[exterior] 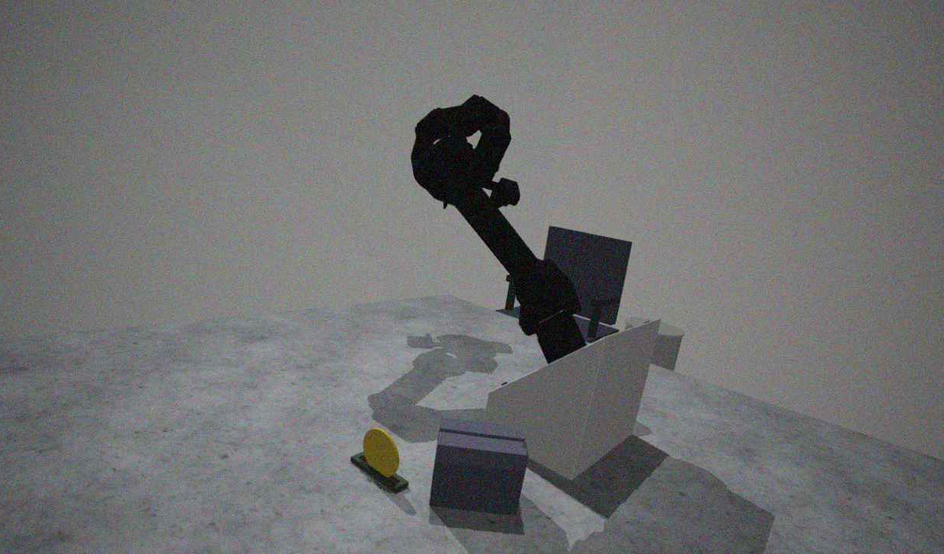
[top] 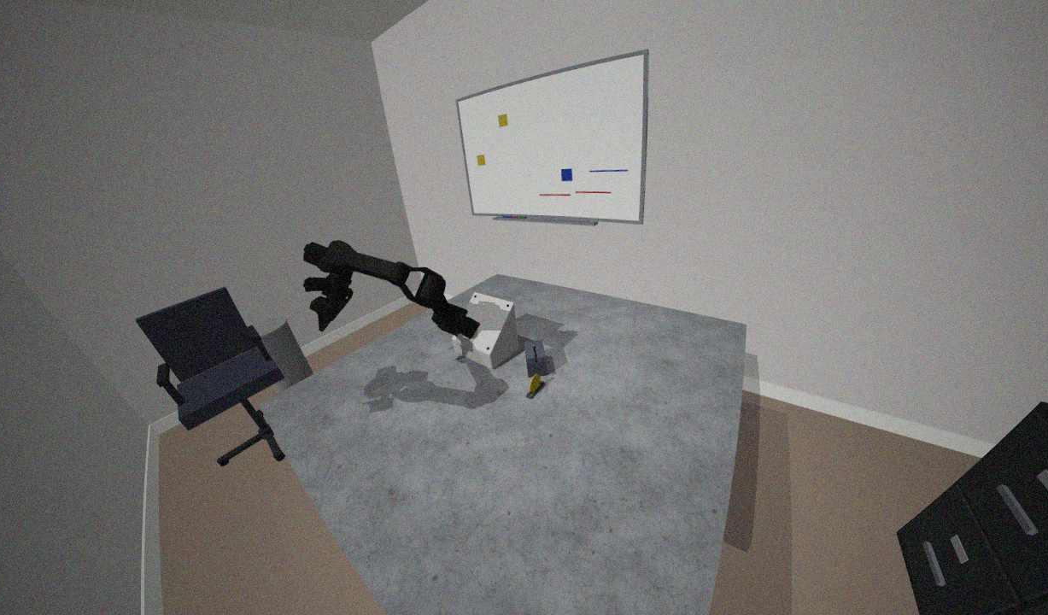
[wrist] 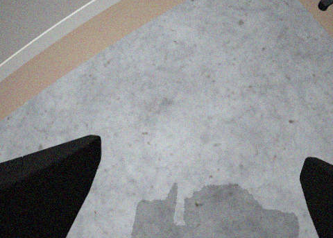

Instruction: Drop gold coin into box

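The gold coin (exterior: 380, 452) stands on edge in its dark-green holder (exterior: 379, 472) on the grey mat, also in the top view (top: 535, 382). The closed grey box (exterior: 478, 466) with a narrow slot in its lid sits just right of the coin in the exterior view, just behind it in the top view (top: 536, 357). My gripper (top: 326, 309) hangs high in the air, far from both, on the other side of the arm's white base (exterior: 578, 395). Its fingers stand wide apart with only bare mat between them. The wrist view shows neither coin nor box.
A dark office chair (top: 210, 359) stands at the mat's edge near the gripper. A small grey bin (top: 289, 351) is beside it. A whiteboard (top: 553, 141) hangs on the far wall. A dark cabinet (top: 1001, 512) stands off the mat in the near right corner.
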You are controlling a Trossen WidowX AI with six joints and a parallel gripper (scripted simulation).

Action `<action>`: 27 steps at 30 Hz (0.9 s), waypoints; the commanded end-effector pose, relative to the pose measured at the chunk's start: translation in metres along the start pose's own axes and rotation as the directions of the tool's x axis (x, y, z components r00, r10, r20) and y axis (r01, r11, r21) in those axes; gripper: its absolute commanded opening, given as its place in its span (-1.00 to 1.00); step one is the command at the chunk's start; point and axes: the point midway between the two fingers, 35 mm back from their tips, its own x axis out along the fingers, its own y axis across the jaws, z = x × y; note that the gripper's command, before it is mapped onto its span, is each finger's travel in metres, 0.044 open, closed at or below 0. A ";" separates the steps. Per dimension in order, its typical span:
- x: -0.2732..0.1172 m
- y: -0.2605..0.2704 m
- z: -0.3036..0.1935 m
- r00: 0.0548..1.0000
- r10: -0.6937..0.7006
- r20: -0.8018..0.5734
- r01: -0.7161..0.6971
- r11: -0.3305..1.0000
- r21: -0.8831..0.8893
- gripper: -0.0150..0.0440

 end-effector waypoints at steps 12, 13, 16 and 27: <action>0.073 0.025 -0.055 0.921 0.131 -0.367 -0.049 0.973 0.225 0.05; 0.079 0.030 -0.062 0.905 0.139 -0.401 -0.046 0.972 0.232 0.05; 0.095 0.045 -0.085 0.852 0.154 -0.501 -0.032 0.969 0.243 0.05; 0.124 0.103 -0.187 0.616 0.047 -0.787 0.099 0.986 0.136 0.05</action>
